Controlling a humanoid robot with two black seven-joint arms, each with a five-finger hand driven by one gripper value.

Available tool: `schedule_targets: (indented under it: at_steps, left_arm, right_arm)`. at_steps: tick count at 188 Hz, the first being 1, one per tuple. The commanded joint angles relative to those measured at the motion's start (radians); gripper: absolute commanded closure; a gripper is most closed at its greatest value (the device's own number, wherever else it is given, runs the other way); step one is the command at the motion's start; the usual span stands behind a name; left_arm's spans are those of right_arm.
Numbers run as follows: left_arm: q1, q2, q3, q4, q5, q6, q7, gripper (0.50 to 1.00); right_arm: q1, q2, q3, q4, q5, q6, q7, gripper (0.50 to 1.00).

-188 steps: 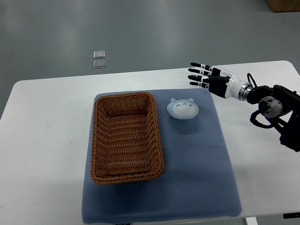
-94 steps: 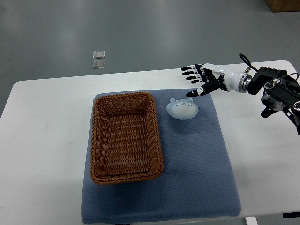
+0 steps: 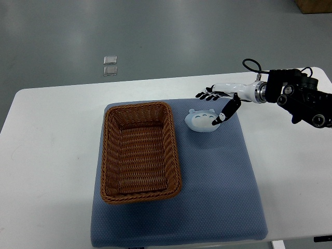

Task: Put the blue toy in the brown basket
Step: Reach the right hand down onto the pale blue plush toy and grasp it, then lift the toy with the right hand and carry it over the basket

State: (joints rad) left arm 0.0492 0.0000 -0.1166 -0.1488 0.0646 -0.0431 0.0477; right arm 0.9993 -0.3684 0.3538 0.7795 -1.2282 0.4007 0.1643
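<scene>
The blue toy [image 3: 201, 120], a pale rounded animal figure, lies on the blue mat [image 3: 218, 187] just right of the brown wicker basket [image 3: 139, 151]. The basket holds nothing. My right hand [image 3: 213, 108] comes in from the right edge and hovers over the toy's right side. Its fingers are spread, with the thumb [image 3: 226, 112] pointing down at the toy's right edge and the other fingers [image 3: 206, 94] reaching past its far side. The hand holds nothing. The left arm does not show.
The mat lies on a white table [image 3: 52, 155]. Two small clear squares [image 3: 109, 66] lie on the grey floor beyond the table's far edge. The right forearm [image 3: 301, 98] with its cable hangs over the table's right end.
My right hand has moved left and down toward the toy, turning so the thumb now points at the toy's right edge. The toy and basket have not moved.
</scene>
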Motion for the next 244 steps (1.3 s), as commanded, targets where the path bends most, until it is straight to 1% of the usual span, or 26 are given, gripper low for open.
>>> schedule_targets:
  at_steps: [1,64,92,98,106,107,114,115,116,117,119,120,121,122,123,124,125,126,127,128,146,164,183,195,222,244]
  left_arm:
    - [0.0,0.0,0.0,0.0,0.0,-0.001,0.0,0.5]
    - [0.0,0.0,0.0,0.0,0.0,0.0,0.0,0.5]
    - [0.0,0.0,0.0,0.0,0.0,0.0,0.0,0.5]
    - [0.0,0.0,0.0,0.0,0.0,0.0,0.0,0.5]
    - [0.0,0.0,0.0,0.0,0.0,0.0,0.0,0.5]
    - [0.0,0.0,0.0,0.0,0.0,0.0,0.0,0.5]
    - [0.0,0.0,0.0,0.0,0.0,0.0,0.0,0.5]
    - [0.0,0.0,0.0,0.0,0.0,0.0,0.0,0.5]
    - [0.0,0.0,0.0,0.0,0.0,0.0,0.0,0.5]
    - [0.0,0.0,0.0,0.0,0.0,0.0,0.0,0.5]
    - [0.0,0.0,0.0,0.0,0.0,0.0,0.0,0.5]
    - [0.0,0.0,0.0,0.0,0.0,0.0,0.0,0.5]
    - [0.0,0.0,0.0,0.0,0.0,0.0,0.0,0.5]
    - [0.0,0.0,0.0,0.0,0.0,0.0,0.0,0.5]
    - [0.0,0.0,0.0,0.0,0.0,0.0,0.0,0.5]
    - [0.0,0.0,0.0,0.0,0.0,0.0,0.0,0.5]
    - [0.0,0.0,0.0,0.0,0.0,0.0,0.0,0.5]
    - [0.0,0.0,0.0,0.0,0.0,0.0,0.0,0.5]
    - [0.0,0.0,0.0,0.0,0.0,0.0,0.0,0.5]
    - [0.0,0.0,0.0,0.0,0.0,0.0,0.0,0.5]
    - [0.0,0.0,0.0,0.0,0.0,0.0,0.0,0.5]
    - [0.0,0.0,0.0,0.0,0.0,0.0,0.0,0.5]
    - [0.0,0.0,0.0,0.0,0.0,0.0,0.0,0.5]
    - [0.0,0.0,0.0,0.0,0.0,0.0,0.0,0.5]
    - [0.0,0.0,0.0,0.0,0.0,0.0,0.0,0.5]
    - [0.0,0.0,0.0,0.0,0.0,0.0,0.0,0.5]
  right_arm:
    - [0.013,0.037,-0.007,0.0,0.001,0.0,-0.003,0.589]
    - [0.016,0.052,-0.073,-0.002,-0.001,0.003,-0.006,0.591]
    - [0.018,0.052,-0.082,-0.002,-0.002,0.0,-0.006,0.609]
    - [0.018,0.052,-0.085,-0.003,-0.002,0.0,-0.006,0.632]
    - [0.018,0.052,-0.09,-0.006,-0.005,-0.003,-0.006,0.687]
    - [0.018,0.052,-0.09,-0.006,-0.007,-0.003,-0.006,0.701]
    - [0.018,0.051,-0.09,-0.008,-0.011,-0.01,-0.006,0.734]
    - [0.018,0.052,-0.09,-0.008,-0.011,-0.01,-0.006,0.748]
    - [0.018,0.052,-0.09,-0.008,-0.011,-0.01,-0.006,0.748]
    - [0.018,0.051,-0.09,-0.008,-0.013,-0.011,-0.006,0.766]
    - [0.018,0.051,-0.09,-0.008,-0.013,-0.011,-0.006,0.767]
    - [0.018,0.051,-0.09,-0.008,-0.013,-0.013,-0.006,0.791]
    - [0.018,0.051,-0.09,-0.008,-0.013,-0.013,-0.006,0.791]
    - [0.018,0.051,-0.09,-0.008,-0.013,-0.013,-0.006,0.817]
    - [0.018,0.051,-0.09,-0.008,-0.013,-0.013,-0.006,0.818]
    - [0.016,0.051,-0.09,-0.008,-0.013,-0.014,-0.006,0.84]
    - [0.016,0.051,-0.09,-0.008,-0.013,-0.014,-0.006,0.84]
    - [0.016,0.052,-0.09,-0.009,-0.013,-0.014,-0.006,0.862]
    - [0.016,0.052,-0.09,-0.009,-0.013,-0.014,-0.006,0.863]
    - [0.016,0.051,-0.091,-0.008,-0.013,-0.014,-0.006,0.877]
    - [0.016,0.051,-0.111,-0.008,-0.013,-0.014,-0.006,0.967]
    - [0.016,0.051,-0.114,-0.008,-0.013,-0.014,-0.003,0.971]
    - [0.018,0.04,-0.104,-0.006,-0.004,-0.014,0.001,0.998]
    - [0.024,0.036,-0.096,-0.003,0.006,-0.016,0.004,1.0]
    - [0.055,0.006,-0.035,0.007,0.023,0.006,0.069,1.0]
    - [0.071,-0.02,0.01,0.043,0.026,0.072,0.116,1.0]
